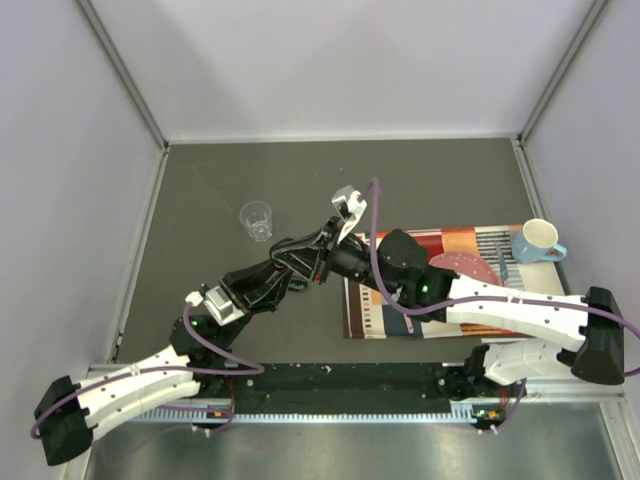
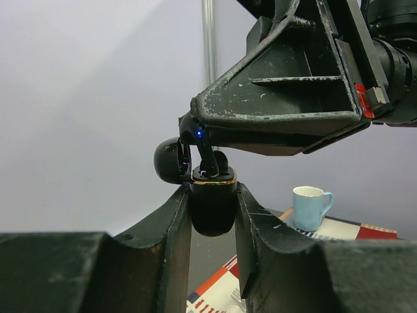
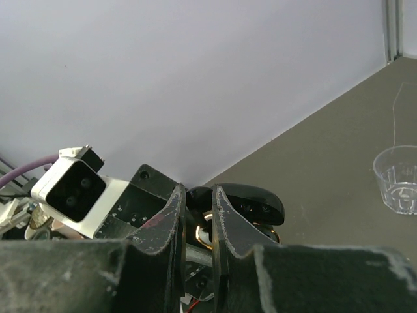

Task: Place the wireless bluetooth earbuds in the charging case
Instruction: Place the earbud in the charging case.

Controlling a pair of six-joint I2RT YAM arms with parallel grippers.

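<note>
My left gripper (image 2: 212, 195) is shut on the black charging case (image 2: 212, 212), holding it upright in the air by its gold-rimmed body. Its lid (image 2: 171, 161) hangs open to the left. A black earbud (image 2: 202, 149) with a small blue light stands stem-down in the case's mouth, and my right gripper (image 2: 193, 125) is shut on its top from above. In the right wrist view that gripper (image 3: 198, 192) pinches the earbud (image 3: 199, 195) over the gold rim (image 3: 206, 229), beside the lid (image 3: 251, 202). From the top camera, both grippers meet at mid-table (image 1: 322, 262).
A clear plastic cup (image 1: 257, 220) stands on the grey table behind and to the left of the grippers. A striped mat (image 1: 440, 300) lies at the right under the right arm, with a light blue mug (image 1: 538, 241) at its far corner.
</note>
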